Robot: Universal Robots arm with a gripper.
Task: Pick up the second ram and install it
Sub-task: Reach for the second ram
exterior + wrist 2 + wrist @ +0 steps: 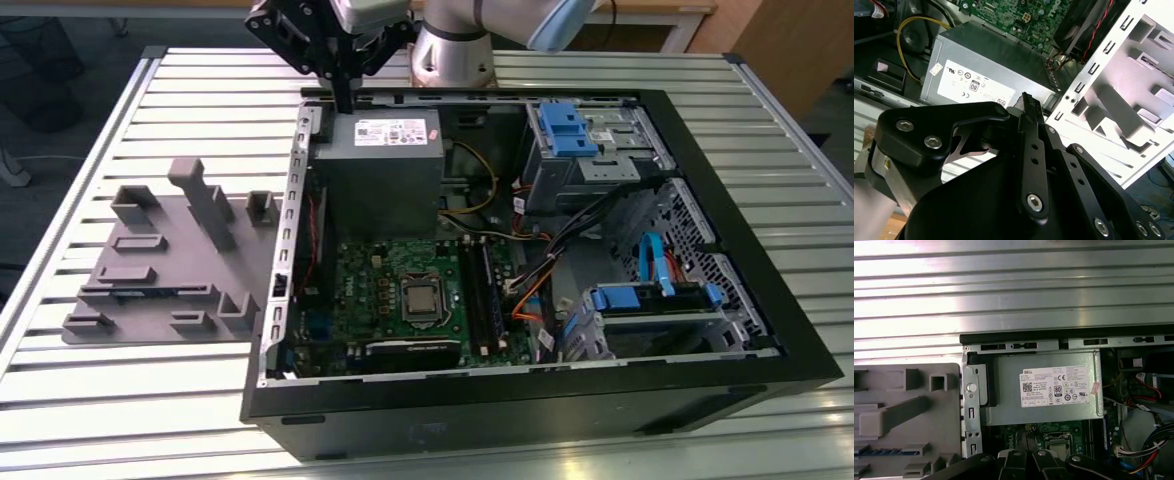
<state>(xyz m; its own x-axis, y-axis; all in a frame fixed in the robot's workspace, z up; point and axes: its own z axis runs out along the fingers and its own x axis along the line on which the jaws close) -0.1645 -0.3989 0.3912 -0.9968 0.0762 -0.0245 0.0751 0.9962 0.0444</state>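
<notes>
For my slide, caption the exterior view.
Gripper hovers near the power supply in the open computer case; the gray tray lies beside it on the slatted table.

A tabletop [200, 80] of ribbed metal slats spans the scene, its ridges catching bright glare. Past its edge lies dark gray floor [134, 20], and light wooden furniture [787, 40] stands at the exterior view's upper right.
</notes>
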